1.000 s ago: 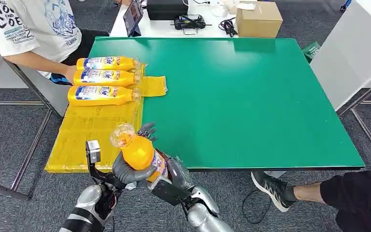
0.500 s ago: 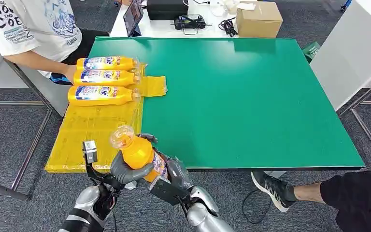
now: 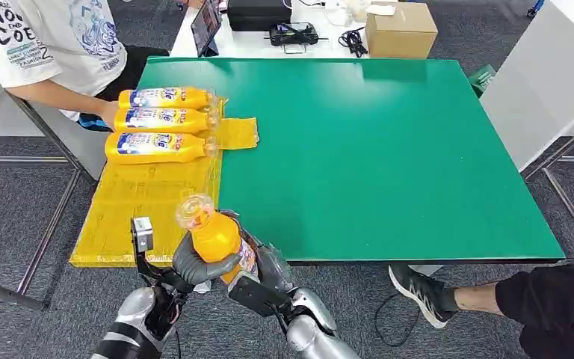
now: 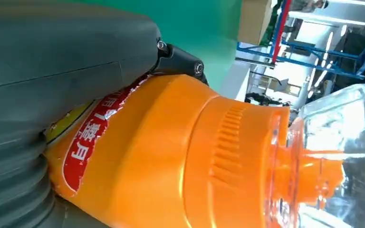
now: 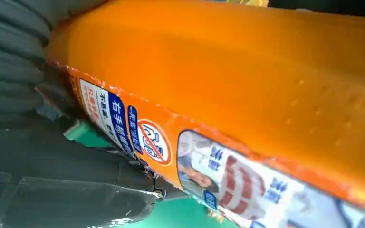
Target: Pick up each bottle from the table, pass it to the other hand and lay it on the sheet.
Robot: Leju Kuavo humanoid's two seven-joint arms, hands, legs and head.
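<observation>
Head view is showing the left robot hand (image 3: 194, 263) wrapping its grey fingers around an orange bottle (image 3: 213, 235), cap tilting up, at the table's (image 3: 389, 149) near edge. The right robot hand (image 3: 265, 268) is releasing the same bottle lower down, at the label. Beyond them, three bottles (image 3: 161, 120) are lying side by side on the yellow sheet (image 3: 138, 202), beside a seated person (image 3: 52, 45).
</observation>
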